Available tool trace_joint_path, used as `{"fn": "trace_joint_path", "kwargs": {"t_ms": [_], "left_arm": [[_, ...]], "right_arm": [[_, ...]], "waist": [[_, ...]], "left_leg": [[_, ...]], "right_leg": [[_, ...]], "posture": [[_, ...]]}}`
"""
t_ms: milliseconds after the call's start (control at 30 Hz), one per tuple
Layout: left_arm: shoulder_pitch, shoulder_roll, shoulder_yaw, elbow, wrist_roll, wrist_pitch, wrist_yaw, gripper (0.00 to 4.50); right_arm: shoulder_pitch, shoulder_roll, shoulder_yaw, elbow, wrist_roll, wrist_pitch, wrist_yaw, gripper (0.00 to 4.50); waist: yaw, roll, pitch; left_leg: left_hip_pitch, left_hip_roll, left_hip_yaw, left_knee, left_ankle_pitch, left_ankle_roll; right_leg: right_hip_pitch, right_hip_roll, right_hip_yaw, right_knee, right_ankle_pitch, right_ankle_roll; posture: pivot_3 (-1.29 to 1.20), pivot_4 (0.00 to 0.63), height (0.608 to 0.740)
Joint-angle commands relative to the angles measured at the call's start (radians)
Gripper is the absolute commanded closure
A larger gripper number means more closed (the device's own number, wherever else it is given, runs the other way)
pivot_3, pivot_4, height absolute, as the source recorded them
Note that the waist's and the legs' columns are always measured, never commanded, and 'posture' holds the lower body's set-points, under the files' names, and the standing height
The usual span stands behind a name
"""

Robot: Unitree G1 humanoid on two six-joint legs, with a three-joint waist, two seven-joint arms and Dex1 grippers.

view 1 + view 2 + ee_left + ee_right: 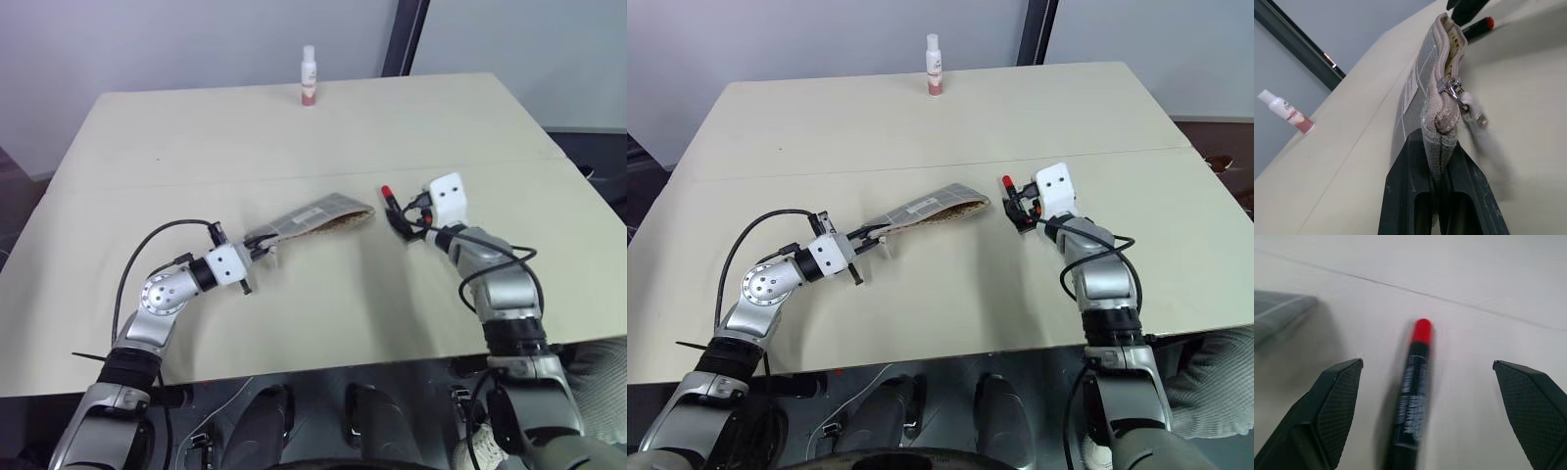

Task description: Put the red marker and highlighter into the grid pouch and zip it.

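The right gripper (1425, 382) is hovering with jaws spread wide and empty, straddling the red marker (1413, 396), which is lying on the table (294, 137) at about three o'clock from the grid pouch (313, 217). It should be closing squarely across the black barrel. The left gripper (1442, 161) is pinching the pouch's zipper end, holding it tilted up. The highlighter is hard to make out; it may be sitting inside the pouch.

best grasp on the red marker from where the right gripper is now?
Grip the red marker across its black middle barrel, coming in along the line the right gripper already points. It lies flat on the table, red end pointing away, lengthwise between the open fingers, so closing should pinch the barrel's sides. Probably lower a little first; the grid pouch sits clear to one side.
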Motion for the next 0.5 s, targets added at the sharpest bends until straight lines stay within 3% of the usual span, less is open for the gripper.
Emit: {"fn": "trace_joint_path", "kwargs": {"t_ms": [33, 167, 267, 467, 500], "left_arm": [[0.013, 0.008, 0.015, -0.042, -0.004, -0.005, 0.015, 4.50], [0.019, 0.011, 0.018, -0.045, -0.006, -0.003, 0.019, 4.50], [0.010, 0.008, 0.016, -0.040, 0.000, -0.007, 0.023, 4.50], [-0.012, -0.001, 0.008, -0.018, 0.000, -0.013, 0.020, 4.50], [-0.015, -0.002, 0.005, -0.014, 0.001, -0.018, 0.017, 4.50]], "right_arm": [[0.013, -0.029, 0.023, 0.011, 0.025, 0.044, 0.088, 0.07], [0.044, -0.032, 0.045, -0.009, 0.027, 0.062, 0.127, 0.07], [0.047, -0.033, 0.019, -0.012, 0.026, 0.055, 0.101, 0.86], [0.064, -0.040, -0.027, -0.045, 0.036, 0.049, 0.055, 3.80], [0.072, -0.042, -0.036, -0.057, 0.043, 0.049, 0.055, 4.10]], "waist": [[-0.002, 0.000, 0.000], [-0.006, 0.000, 0.000], [-0.006, 0.000, 0.000], [-0.001, 0.000, 0.000], [-0.001, 0.000, 0.000]], "left_leg": [[0.000, 0.000, 0.000, 0.000, 0.000, 0.000], [0.000, 0.000, 0.000, -0.001, 0.000, 0.000], [0.001, 0.001, 0.000, 0.001, 0.000, 0.000], [0.001, 0.001, 0.000, 0.001, 0.000, 0.000], [0.001, 0.001, 0.000, 0.001, 0.000, 0.000]], "right_leg": [[0.000, 0.000, 0.000, 0.000, 0.000, 0.000], [-0.001, 0.000, 0.000, 0.001, 0.000, 0.001], [0.000, 0.001, 0.000, 0.001, 0.000, 0.000], [0.000, 0.001, 0.000, 0.002, 0.000, 0.000], [0.000, 0.000, 0.000, 0.001, 0.000, 0.000]], "posture": [[0.00, 0.150, 0.740], [0.00, 0.150, 0.740], [0.00, 0.150, 0.740], [0.00, 0.150, 0.740], [0.00, 0.150, 0.740]]}}
